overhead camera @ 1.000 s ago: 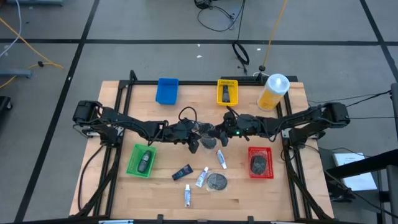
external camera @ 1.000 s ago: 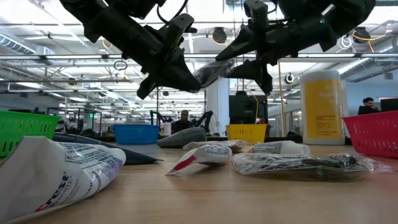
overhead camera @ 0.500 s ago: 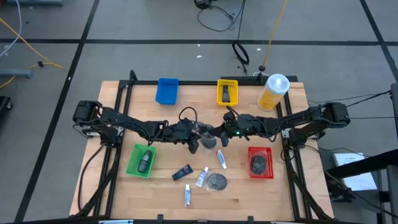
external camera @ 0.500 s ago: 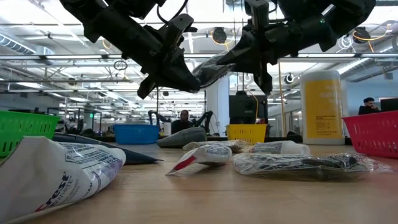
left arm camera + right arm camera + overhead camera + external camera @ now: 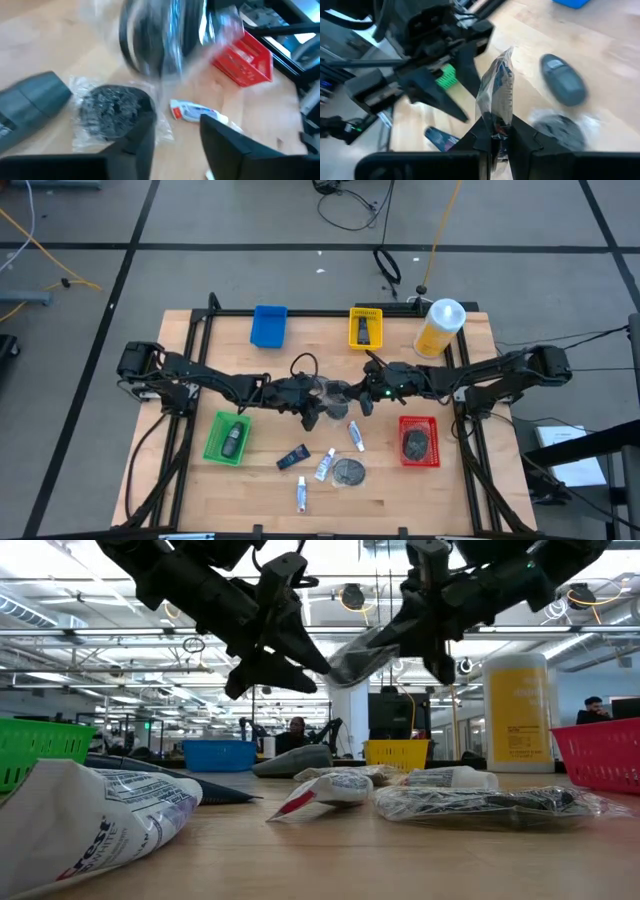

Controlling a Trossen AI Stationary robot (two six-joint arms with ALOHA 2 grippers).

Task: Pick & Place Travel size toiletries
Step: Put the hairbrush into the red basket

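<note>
- A dark grey round disc sealed in clear crinkled plastic hangs in the air above the middle of the wooden bench, pinched at its upper edge between the fingers of the right gripper.
- In the low view the wrapped disc juts out from the right gripper toward the left gripper, with a gap between packet and left fingers.
- The left gripper holds nothing, its fingers parted wide, just beside the packet.
- Below both grippers lie another wrapped dark disc, a white tube with a red end and a grey oval bottle.
- A red plastic basket stands beyond the left gripper.
</note>
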